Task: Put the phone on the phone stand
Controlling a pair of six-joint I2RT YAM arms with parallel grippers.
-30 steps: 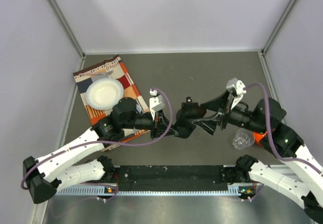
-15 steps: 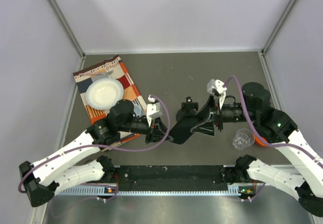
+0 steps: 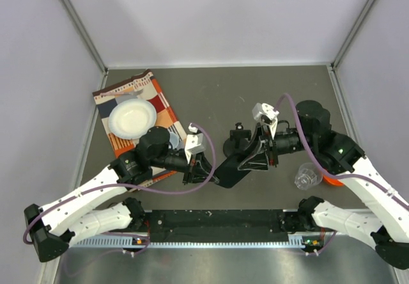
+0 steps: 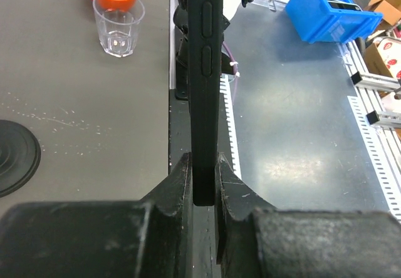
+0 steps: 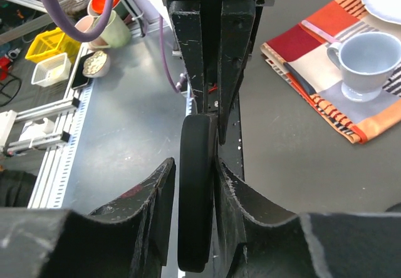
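The phone (image 3: 230, 167), a thin black slab, hangs edge-on above the table between the two arms. My left gripper (image 3: 208, 173) is shut on its left end; in the left wrist view both fingers press the phone (image 4: 203, 71) at the left gripper (image 4: 202, 165). My right gripper (image 3: 253, 158) straddles the other end. In the right wrist view one finger of the right gripper (image 5: 195, 165) touches the phone (image 5: 197, 196) and a narrow gap shows at the other. The phone stand (image 3: 238, 133) stands just behind the phone, and its disc base (image 4: 12, 156) shows beside my left gripper.
A patterned orange-checked cloth (image 3: 153, 95) at the left carries a white plate (image 3: 132, 118) and a pale blue cup (image 5: 366, 65). A clear glass (image 3: 308, 176) and an orange bowl (image 3: 330, 179) sit at the right. A black rail (image 3: 217, 221) runs along the near edge.
My right arm has moved left onto the phone's free end and its jaws have narrowed around it. The left gripper has kept its hold and shifted slightly left with the phone.
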